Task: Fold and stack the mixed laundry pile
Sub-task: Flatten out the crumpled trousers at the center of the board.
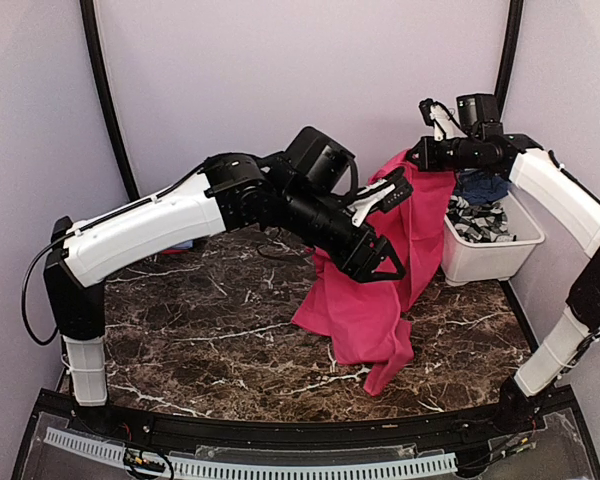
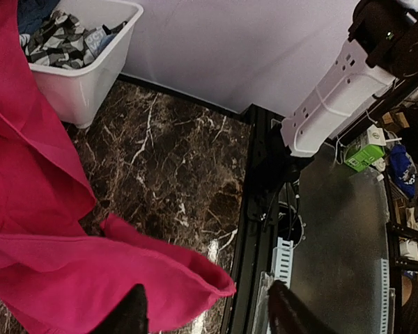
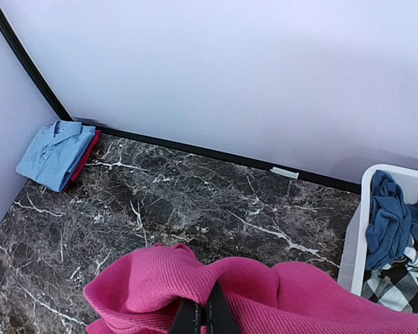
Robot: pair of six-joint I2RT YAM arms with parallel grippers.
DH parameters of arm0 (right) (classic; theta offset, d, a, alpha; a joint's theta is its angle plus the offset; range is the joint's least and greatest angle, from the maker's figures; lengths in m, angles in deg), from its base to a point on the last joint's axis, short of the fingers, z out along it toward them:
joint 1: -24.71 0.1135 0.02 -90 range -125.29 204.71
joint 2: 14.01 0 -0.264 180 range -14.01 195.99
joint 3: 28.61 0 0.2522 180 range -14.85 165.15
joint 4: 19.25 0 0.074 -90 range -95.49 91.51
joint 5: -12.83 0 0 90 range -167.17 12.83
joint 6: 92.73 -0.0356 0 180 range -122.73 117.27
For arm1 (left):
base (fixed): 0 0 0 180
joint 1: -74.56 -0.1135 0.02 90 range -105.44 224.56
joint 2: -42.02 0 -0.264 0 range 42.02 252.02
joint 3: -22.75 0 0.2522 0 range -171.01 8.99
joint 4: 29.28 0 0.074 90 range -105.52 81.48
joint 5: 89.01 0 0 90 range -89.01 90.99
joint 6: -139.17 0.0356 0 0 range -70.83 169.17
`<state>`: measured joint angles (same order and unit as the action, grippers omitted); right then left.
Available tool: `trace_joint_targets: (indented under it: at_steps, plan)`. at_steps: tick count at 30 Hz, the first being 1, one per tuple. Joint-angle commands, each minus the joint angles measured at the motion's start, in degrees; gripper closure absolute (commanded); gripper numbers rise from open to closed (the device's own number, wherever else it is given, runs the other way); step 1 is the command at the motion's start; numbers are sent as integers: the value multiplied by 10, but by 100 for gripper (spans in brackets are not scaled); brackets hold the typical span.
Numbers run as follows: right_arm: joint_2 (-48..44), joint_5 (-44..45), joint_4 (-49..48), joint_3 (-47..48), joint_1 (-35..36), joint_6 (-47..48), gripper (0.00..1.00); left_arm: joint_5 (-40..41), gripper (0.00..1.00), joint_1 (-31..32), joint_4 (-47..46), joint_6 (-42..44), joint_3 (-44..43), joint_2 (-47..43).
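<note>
A large magenta-pink garment (image 1: pixel 380 290) hangs from my right gripper (image 1: pixel 416 160), which is raised at the back right. Its lower part drapes onto the marble table. In the right wrist view, my right gripper (image 3: pixel 204 317) is shut on a bunched fold of the pink garment (image 3: pixel 299 292). My left gripper (image 1: pixel 385 266) is in front of the hanging cloth with its fingers apart. In the left wrist view, a pink fold (image 2: pixel 90 271) lies below and between the spread fingertips (image 2: pixel 134 313), and nothing is pinched. A navy garment (image 3: pixel 390 223) and a grey-and-white patterned one (image 3: pixel 397 285) lie in the tub.
The white plastic tub (image 1: pixel 480 262) stands at the right edge of the table, close to the hanging cloth. A folded light blue shirt (image 3: pixel 54 153) lies on a red item in the far left corner. Purple walls close the back and sides.
</note>
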<state>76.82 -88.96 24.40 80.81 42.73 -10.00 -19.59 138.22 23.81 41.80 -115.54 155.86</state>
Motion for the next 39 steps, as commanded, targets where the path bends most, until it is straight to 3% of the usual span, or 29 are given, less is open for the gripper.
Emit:
trace_joint_targets:
  at_steps: [1,2,4,6,8,11,13,17,23,37,38,39]
  plan:
    - [-19,-24,-41,-11,-6,3,100,7,27,-79,-54,1,114,-122]
    - [-21,-28,-43,-13,-6,2,100,2,20,-100,-88,-41,161,-147]
    - [-22,-34,-45,-15,-6,0,100,5,17,-179,-213,-120,296,-243]
    - [-24,-41,-47,-16,-6,-1,100,32,20,-247,-239,-182,420,-274]
    - [-24,-50,-47,-15,-5,-1,100,80,27,-274,-219,-188,458,-270]
    - [-27,-64,-47,-14,-5,-1,100,108,41,-279,-175,-193,468,-223]
    - [-31,-70,-47,-14,-6,-1,100,110,42,-280,-160,-195,469,-185]
    - [-44,-75,-42,-17,-5,-2,100,93,40,-280,-222,-193,485,-130]
    - [-51,-69,-34,-21,-6,-1,100,62,39,-251,-212,-177,428,-28]
    - [-45,-69,-33,-23,-5,-2,100,10,56,-175,-220,-186,403,84]
    - [-45,-70,-35,-23,-6,-2,100,3,58,-175,-223,-187,401,91]
    - [-44,-71,-34,-24,-6,-3,100,4,67,-174,-222,-189,401,94]
